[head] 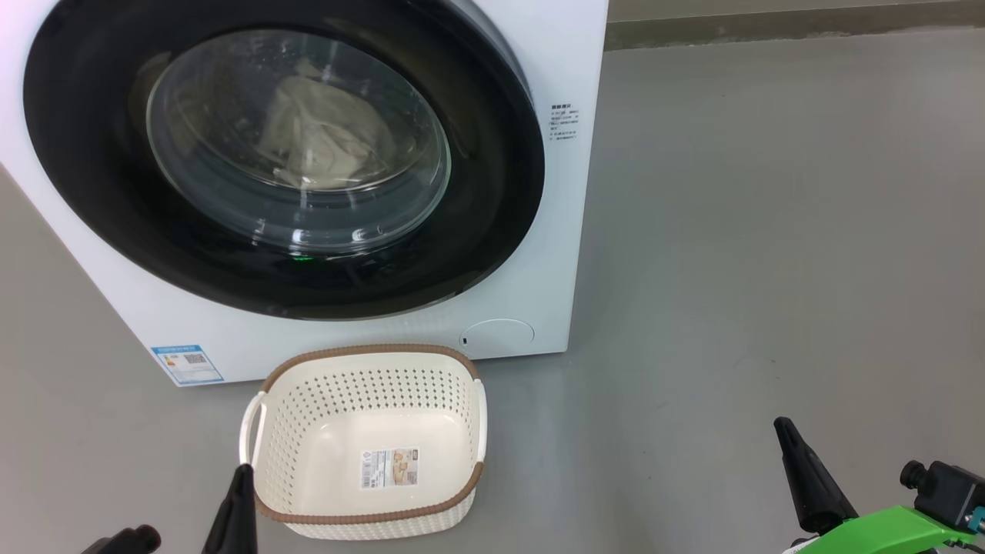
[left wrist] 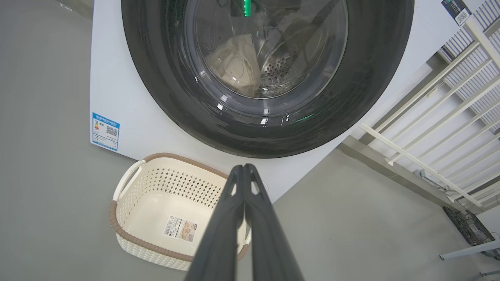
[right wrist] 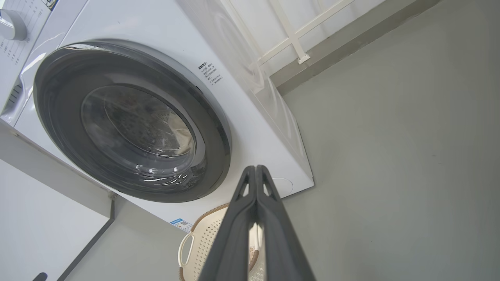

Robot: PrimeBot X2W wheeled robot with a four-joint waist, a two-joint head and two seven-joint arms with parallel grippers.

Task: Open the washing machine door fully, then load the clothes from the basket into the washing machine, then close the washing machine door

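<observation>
The white washing machine point(head: 546, 231) stands on the floor with its black-rimmed round door point(head: 492, 185) flat against the front. Behind the glass window lie pale cream clothes point(head: 315, 138), also seen through the door point(left wrist: 273, 128) as clothes point(left wrist: 234, 66) in the left wrist view. The cream basket point(head: 368, 354) with a brown rim sits on the floor before the machine, holding only its label sticker. My left gripper point(head: 245, 471) is shut at the basket's near left corner. My right gripper point(head: 783, 425) is shut over bare floor to the right. Both wrist views show fingers pressed together: left gripper point(left wrist: 245, 167), right gripper point(right wrist: 255, 168).
Grey floor point(head: 769, 231) spreads wide to the right of the machine. A white railing point(left wrist: 441, 117) and a low wall base run behind the machine's side. A blue-and-white sticker point(head: 187, 363) marks the washer's lower left front. A white panel point(right wrist: 39, 218) stands close on the washer's other side.
</observation>
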